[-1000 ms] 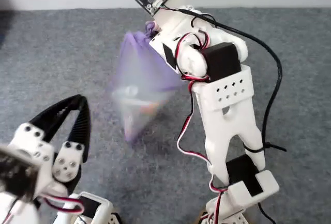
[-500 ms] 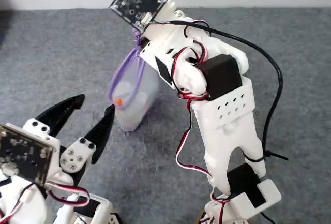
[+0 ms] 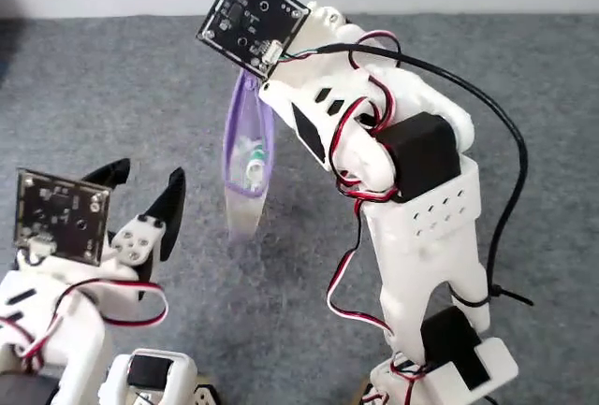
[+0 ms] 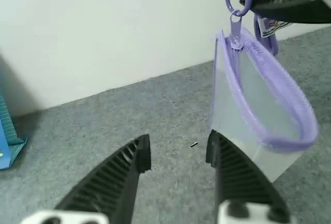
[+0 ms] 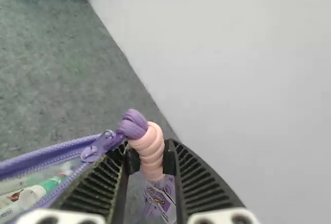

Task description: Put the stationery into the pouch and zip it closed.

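The clear plastic pouch with purple zip trim (image 3: 247, 201) is hanging over the middle of the grey felt table (image 3: 112, 78), stationery (image 3: 251, 157) showing inside. The right gripper (image 5: 150, 154) is pinching its pink-and-purple twisted zip charm (image 5: 146, 144) tightly. The left gripper (image 4: 178, 146) is half open, empty, just beside the pouch's lower end. Dangling by the charm alone, the pouch is risking a slip or a swing away. The charm's printed tag (image 5: 158, 203) is proving unreadable.

Grey felt-like worktop (image 3: 112, 87), plain white wall (image 4: 103, 32) rising behind it, blue object (image 4: 6, 141) near the wall's foot, small dark speck (image 4: 193, 144) on the grey surface
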Controlling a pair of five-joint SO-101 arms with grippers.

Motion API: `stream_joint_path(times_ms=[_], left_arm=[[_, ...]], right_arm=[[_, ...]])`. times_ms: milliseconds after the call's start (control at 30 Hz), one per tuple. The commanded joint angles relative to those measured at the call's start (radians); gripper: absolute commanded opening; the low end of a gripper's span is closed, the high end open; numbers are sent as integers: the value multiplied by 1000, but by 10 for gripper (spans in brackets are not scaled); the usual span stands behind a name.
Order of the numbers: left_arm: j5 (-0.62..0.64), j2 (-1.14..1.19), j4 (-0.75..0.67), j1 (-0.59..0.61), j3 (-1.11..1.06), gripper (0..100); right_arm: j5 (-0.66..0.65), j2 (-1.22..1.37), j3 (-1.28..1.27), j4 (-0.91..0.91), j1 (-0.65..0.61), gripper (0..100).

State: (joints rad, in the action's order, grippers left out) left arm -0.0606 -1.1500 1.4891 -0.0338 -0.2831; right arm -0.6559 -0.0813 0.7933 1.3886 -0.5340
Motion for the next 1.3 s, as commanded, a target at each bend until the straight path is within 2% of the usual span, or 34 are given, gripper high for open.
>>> stream_joint_path(times_ms=[0, 167, 300, 433, 533, 667, 867, 1033, 1267], left_arm=[[9, 8, -84, -43, -30, 191], [74, 11, -160, -216, -71, 176], [117, 11, -262, -334, -137, 138], [137, 9, -322, -368, -180, 130], [137, 3, -287, -362, -117, 130], [137, 2, -233, -282, 16, 130], [127, 2, -235, -54, 111, 130], [130, 12, -255, 91, 91, 130], [127, 9, -399, 140, -93, 130]], right_arm=[[-11, -70, 18, -27, -59, 7], [-3, -68, 18, -33, -82, 7], [66, -74, 18, -36, -82, 7], [81, -77, 18, -28, -77, 7], [81, -77, 18, -28, -45, 7], [83, -84, 20, -36, -27, 7], [78, -145, 18, -35, -30, 7], [75, -185, 18, -36, -25, 7], [74, -206, 18, -36, -22, 7]])
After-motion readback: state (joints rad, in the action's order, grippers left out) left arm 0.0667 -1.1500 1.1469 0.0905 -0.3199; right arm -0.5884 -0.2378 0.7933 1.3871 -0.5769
